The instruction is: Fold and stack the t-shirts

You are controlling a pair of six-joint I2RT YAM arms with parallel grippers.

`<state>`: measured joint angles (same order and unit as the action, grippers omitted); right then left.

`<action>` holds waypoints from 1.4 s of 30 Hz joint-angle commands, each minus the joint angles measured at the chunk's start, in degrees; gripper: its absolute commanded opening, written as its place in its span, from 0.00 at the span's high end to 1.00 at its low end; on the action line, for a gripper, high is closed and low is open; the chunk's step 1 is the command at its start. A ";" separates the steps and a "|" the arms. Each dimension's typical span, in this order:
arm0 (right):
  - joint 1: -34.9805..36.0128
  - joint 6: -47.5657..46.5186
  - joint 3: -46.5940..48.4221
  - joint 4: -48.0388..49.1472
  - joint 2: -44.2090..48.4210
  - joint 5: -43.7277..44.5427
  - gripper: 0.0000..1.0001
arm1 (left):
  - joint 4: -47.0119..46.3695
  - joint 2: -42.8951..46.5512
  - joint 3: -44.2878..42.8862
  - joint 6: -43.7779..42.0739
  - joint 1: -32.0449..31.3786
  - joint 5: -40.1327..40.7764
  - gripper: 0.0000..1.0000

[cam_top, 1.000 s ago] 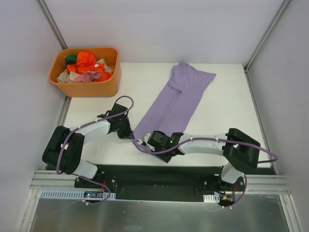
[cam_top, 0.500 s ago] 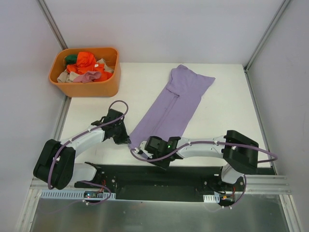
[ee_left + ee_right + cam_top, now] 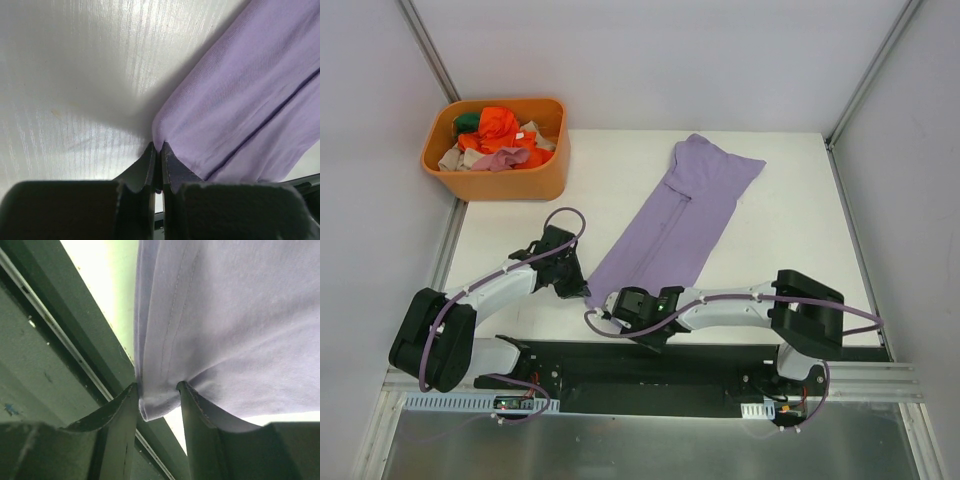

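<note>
1. Two arms reach in from 6 o'clock in the overhead view across a white table [image 3: 790, 260]. Both meet at the near end of one long lavender t-shirt [image 3: 675, 225].
2. We see that shirt lying flat as a narrow folded strip. It runs diagonally from about 7 o'clock, near the table's front edge, up to 1 o'clock, reaching almost to the back edge.
3. Bare tabletop shows at the shirt's 3 and 4 o'clock, out to the right edge. A smaller bare patch lies at 11 o'clock, between the shirt and an orange tub [image 3: 500, 182].
4. The tub sits in the 10 o'clock corner, well apart from the shirt. It holds crumpled t-shirts [image 3: 498, 135] in orange-red, green, beige and pink.
5. The left gripper [image 3: 582, 290] is at the shirt's near left corner. Only its wrist view shows the grip: the jaws are pressed together, pinching a fold of the lavender edge.
6. The right gripper [image 3: 615, 303] sits just beside it, at its 4 o'clock. Its wrist view shows the jaws parted, with the stitched hem corner hanging between the fingers [image 3: 120, 405], not squeezed.
7. That same view shows a black rail [image 3: 45, 340] running along the table's front edge, at 9 o'clock of the hem.
</note>
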<state>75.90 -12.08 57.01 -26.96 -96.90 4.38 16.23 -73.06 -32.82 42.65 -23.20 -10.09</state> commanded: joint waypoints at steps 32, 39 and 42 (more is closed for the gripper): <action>-12.16 0.47 -1.21 3.23 18.50 -17.84 0.99 | 4.87 12.08 -11.64 -0.02 -1.76 6.22 0.98; -23.24 -0.40 1.34 -3.01 18.59 -13.26 0.99 | 0.83 -3.30 -24.56 -1.70 -2.38 3.41 1.00; -27.37 -1.37 2.66 -3.71 18.16 -11.86 0.99 | 0.29 -9.81 -30.97 -2.84 -2.38 2.27 1.00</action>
<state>52.58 -12.29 55.90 -27.81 -80.07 -10.59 20.10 -77.25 -55.88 42.35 -25.17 -5.65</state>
